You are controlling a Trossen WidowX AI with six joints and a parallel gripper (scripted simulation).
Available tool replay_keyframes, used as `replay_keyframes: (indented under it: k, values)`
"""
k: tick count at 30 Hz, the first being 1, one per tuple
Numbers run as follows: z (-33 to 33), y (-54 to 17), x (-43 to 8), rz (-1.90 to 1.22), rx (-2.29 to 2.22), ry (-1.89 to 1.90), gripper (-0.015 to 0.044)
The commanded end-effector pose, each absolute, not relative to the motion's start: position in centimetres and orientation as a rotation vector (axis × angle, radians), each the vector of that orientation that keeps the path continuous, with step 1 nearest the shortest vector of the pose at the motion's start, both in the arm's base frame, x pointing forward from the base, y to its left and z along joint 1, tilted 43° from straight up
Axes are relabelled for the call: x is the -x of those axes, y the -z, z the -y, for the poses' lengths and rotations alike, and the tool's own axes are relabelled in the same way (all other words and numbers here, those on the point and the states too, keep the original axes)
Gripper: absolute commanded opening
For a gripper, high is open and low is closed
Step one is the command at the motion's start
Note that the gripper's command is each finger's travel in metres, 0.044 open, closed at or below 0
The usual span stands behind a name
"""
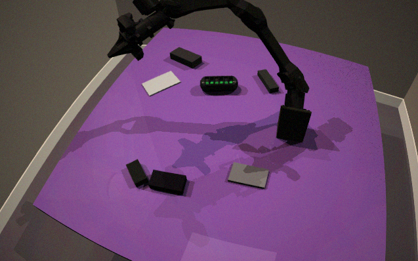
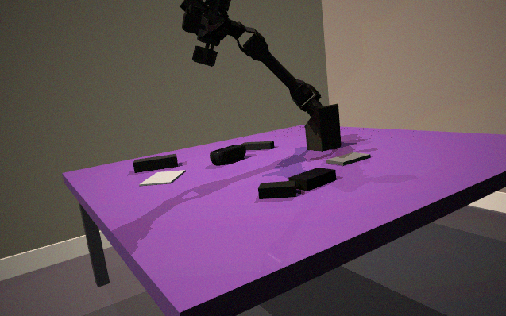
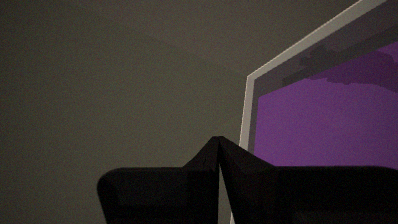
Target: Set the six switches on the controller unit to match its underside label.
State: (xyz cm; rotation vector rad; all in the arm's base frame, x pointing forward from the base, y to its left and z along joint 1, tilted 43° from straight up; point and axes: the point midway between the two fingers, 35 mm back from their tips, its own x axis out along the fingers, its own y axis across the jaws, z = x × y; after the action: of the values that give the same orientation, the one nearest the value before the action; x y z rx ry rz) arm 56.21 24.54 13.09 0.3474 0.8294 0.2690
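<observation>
The dark grey controller unit [image 1: 218, 89] [image 2: 227, 155] sits on the purple bench [image 1: 334, 203] [image 2: 195, 238], its rocker switches facing up. A row of green ends shows along its top in the top view; which ends are pressed down is too small to tell. The underside label is hidden. My gripper [image 1: 109, 56] [image 3: 217, 141] is shut and empty, its fingertips meeting in the wrist view. It hangs high in the air, left of the unit in the top view, well apart from it. The unit is out of the wrist view.
A dark block [image 1: 186, 58] and a white plate [image 1: 161, 83] lie left of the unit, a narrow dark block [image 1: 268, 81] right of it. Two dark blocks [image 1: 136, 173] [image 1: 167, 182] and a grey plate [image 1: 249, 175] lie nearer the top camera. The arm's base [image 1: 293, 124] stands at the right.
</observation>
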Motion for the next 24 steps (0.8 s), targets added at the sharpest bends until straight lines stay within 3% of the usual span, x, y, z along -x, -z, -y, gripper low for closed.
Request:
replay_keyframes:
  k: [1, 12, 24]
  values:
    - [-18.3, -12.9, -56.7, -0.854, -0.245, -0.161, 0.0000]
    - [1.1, -12.0, -53.3, -1.059, 0.072, 0.134, 0.0000]
    - [18.6, -13.1, -41.3, -1.470, 0.358, 0.298, 0.0000]
